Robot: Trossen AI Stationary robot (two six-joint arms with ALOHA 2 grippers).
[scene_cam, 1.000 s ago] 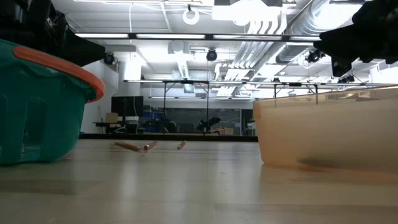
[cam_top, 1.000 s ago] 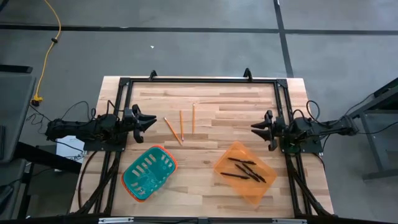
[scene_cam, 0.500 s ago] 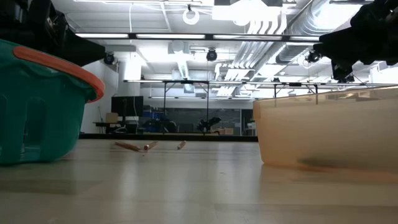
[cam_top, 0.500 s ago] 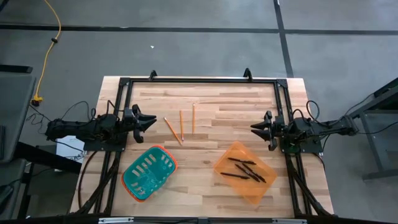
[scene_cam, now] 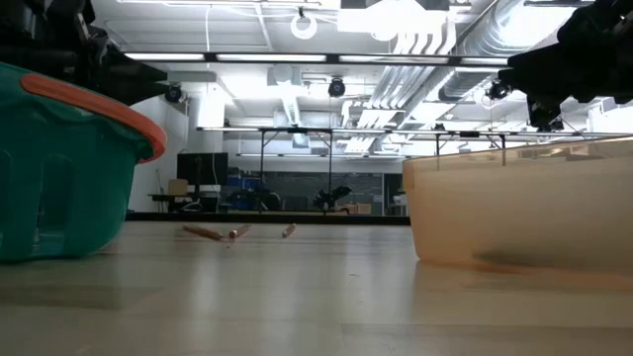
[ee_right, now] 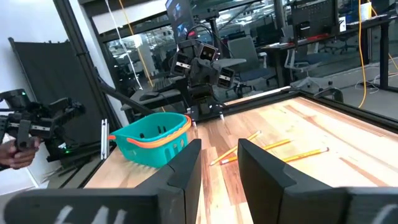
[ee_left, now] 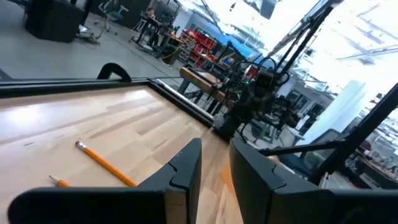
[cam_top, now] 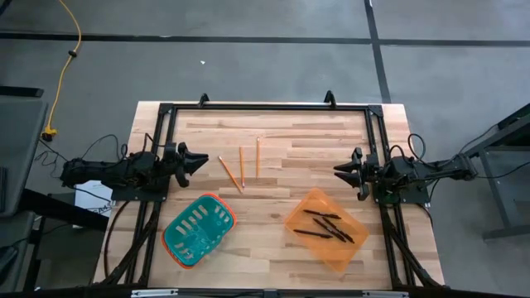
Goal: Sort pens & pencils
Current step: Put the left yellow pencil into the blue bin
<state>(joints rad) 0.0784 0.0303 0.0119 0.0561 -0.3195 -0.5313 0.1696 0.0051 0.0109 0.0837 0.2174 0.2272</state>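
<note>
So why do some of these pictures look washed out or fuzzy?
In the low view, bright ceiling lights glare above and the teal basket and orange bin, close to the lens, look soft. In the left wrist view, the far room is blown out white, while the pencils stay clear.

This is looking like a robotics lab or industrial workshop. A butcher-block table (cam_top: 273, 174) is sitting on a grey concrete floor (cam_top: 248, 58) crossed by dark lines, with a yellow cable (cam_top: 65, 66) trailing across it. Overhead, exposed white ducts (scene_cam: 445, 44) and strip lights (scene_cam: 178, 57) are running along an open ceiling. Beyond the table, desks with monitors (ee_right: 317, 12), office chairs (ee_right: 239, 50), red storage racks (ee_left: 199, 46) and more black-framed rigs (scene_cam: 297, 168) are filling a wide, open hall
</note>
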